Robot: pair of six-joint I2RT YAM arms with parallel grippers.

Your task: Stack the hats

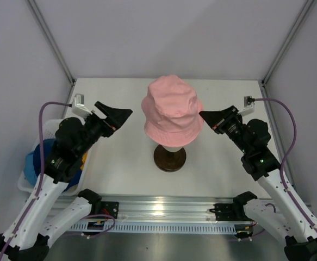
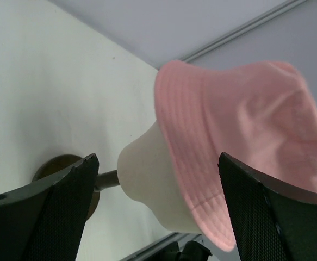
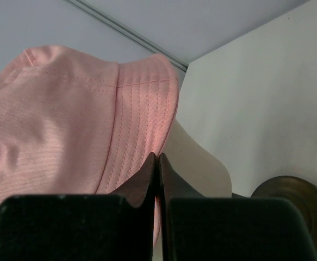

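Soft stitched pink cloth hat (image 1: 172, 115), smooth matt cream mannequin head (image 2: 147, 182), glossy dark base (image 1: 169, 158)

I find no writing, label, brand mark or number that I can read in any of my three views.
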